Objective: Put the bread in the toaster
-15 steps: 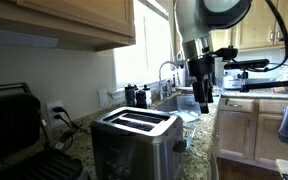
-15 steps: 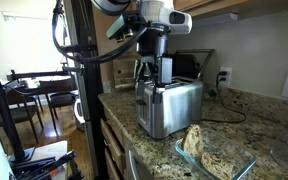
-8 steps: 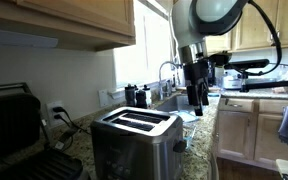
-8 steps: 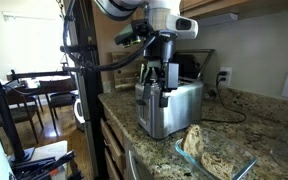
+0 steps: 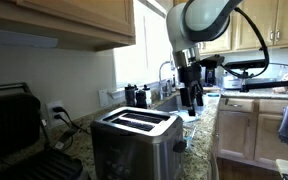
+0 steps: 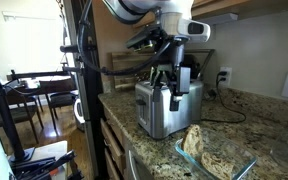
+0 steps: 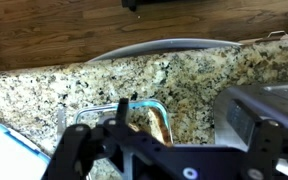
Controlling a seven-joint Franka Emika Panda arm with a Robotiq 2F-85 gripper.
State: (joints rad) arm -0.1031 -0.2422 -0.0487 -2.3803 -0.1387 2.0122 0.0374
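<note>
The toaster is brushed steel with two long slots; it stands on the granite counter and shows in both exterior views and at the right of the wrist view. The bread is two golden-tan pieces lying in a clear glass dish, beyond the toaster; the wrist view shows it too. My gripper hangs well above the counter beside the toaster's end, on the dish side, with its fingers spread and nothing between them.
A black hinged grill press stands next to the toaster. A sink faucet and dark jars are behind it. Wooden cabinets hang overhead. A power cord runs to a wall outlet. A blue-rimmed container lies near the dish.
My gripper has moved a little on the dish side of the toaster and has come lower. The toaster and the bread have not moved.
</note>
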